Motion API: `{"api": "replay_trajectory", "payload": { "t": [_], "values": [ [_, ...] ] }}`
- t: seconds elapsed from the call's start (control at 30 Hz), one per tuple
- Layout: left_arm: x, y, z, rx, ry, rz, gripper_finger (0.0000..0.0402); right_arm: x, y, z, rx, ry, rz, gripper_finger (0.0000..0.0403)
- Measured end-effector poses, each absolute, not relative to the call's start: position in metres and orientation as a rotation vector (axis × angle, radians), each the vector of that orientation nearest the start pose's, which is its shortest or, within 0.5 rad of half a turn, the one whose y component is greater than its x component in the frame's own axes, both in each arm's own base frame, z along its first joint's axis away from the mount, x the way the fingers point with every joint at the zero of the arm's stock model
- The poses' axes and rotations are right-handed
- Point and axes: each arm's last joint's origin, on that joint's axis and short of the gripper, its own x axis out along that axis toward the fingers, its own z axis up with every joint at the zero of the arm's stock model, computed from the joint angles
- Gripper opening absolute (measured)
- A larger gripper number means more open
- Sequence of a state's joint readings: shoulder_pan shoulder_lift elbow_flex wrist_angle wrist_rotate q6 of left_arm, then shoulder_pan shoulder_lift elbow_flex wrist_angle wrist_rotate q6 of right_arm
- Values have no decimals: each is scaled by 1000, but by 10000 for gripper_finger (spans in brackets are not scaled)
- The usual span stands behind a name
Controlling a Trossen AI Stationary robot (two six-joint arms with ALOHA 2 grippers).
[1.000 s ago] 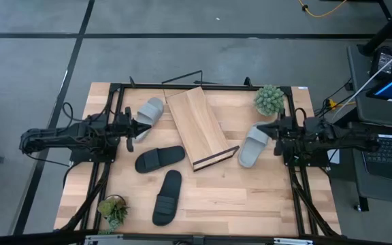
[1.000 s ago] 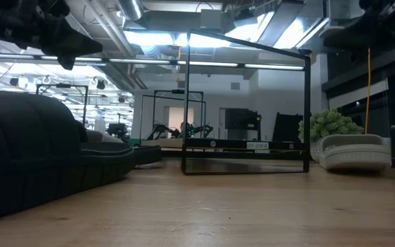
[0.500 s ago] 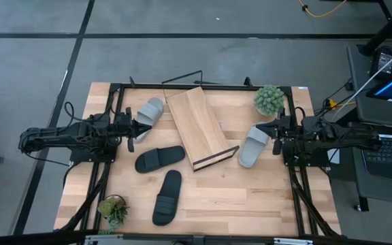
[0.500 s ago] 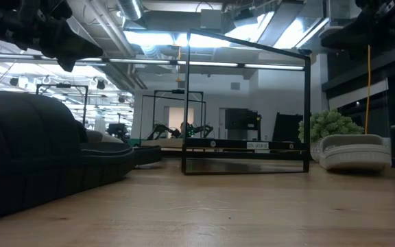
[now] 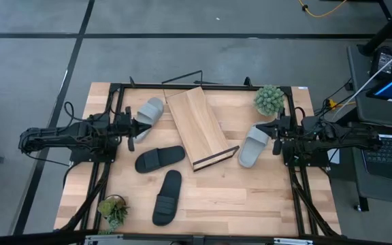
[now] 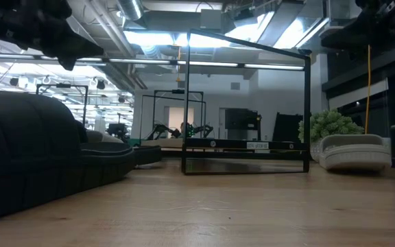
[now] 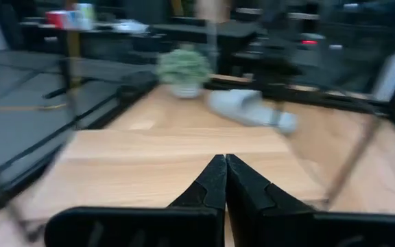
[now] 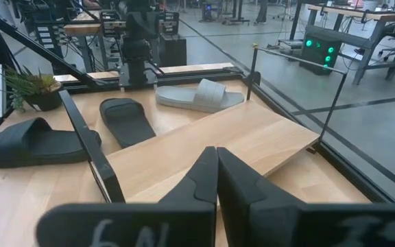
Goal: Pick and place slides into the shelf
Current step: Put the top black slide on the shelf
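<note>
High view, shelf: the shelf [image 5: 197,126] lies slanted mid-desk, dark front edge toward the near right, nothing on it.
High view, slides: one grey slide [image 5: 150,111] sits just left of the shelf, the other grey slide [image 5: 253,145] just right of it; one black slide [image 5: 160,158] lies near the shelf's front left, the second black slide [image 5: 167,197] nearer the front of the desk [image 5: 250,197].
High view, grippers: left gripper [image 5: 136,126] hangs beside the left grey slide; right gripper [image 5: 269,134] hangs at the right grey slide's end.
Low view: black slide [image 6: 26,158] looms close on the left, grey slide [image 6: 354,151] at far right by a potted plant [image 6: 329,129].
Left wrist view: left gripper [image 7: 224,180] clenched, fingertips together, empty, aimed across the shelf [image 7: 184,165].
Right wrist view: right gripper [image 8: 216,175] clenched too, holding nothing, aimed toward the shelf [image 8: 211,147].
</note>
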State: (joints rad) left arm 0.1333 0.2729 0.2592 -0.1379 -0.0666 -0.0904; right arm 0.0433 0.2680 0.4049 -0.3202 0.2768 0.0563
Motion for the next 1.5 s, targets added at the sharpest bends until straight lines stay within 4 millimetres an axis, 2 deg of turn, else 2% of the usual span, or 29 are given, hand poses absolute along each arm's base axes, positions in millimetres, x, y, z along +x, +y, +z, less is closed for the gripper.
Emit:
{"api": "replay_trajectory", "payload": {
  "t": [0.13, 0.23, 0.4, 0.57, 0.67, 0.8, 0.93, 1.13, 1.23, 1.5],
  "values": [
    [106, 9, 216, -101, 163, -12, 0, 94, -4, 247, 24, 189, -238, 7],
    [106, 5, 215, -145, 171, -86, 0, 94, -4, 246, 22, 203, -238, 7],
    [107, 6, 215, -163, 175, -11, 0, 93, -4, 244, 19, 222, -239, 7],
    [106, 7, 210, -316, 212, 62, 0, 93, -4, 242, 16, 242, -240, 7],
    [106, 9, 208, -288, 227, 152, 0, 93, -4, 242, 30, 240, -241, 7],
    [109, 9, 205, -295, 261, 186, 0, 93, -4, 242, 30, 240, -241, 7],
    [111, 7, 217, -276, 249, 170, 0, 93, -4, 242, 30, 240, -241, 7],
    [109, 4, 257, -218, 224, 149, 0, 93, -4, 242, 29, 241, -241, 7],
    [108, 2, 269, -225, 255, 190, 0, 93, -4, 242, 29, 241, -241, 7],
    [120, -18, 260, -385, 388, 124, 0, 93, -4, 242, 29, 245, -241, 7]
  ]
}}
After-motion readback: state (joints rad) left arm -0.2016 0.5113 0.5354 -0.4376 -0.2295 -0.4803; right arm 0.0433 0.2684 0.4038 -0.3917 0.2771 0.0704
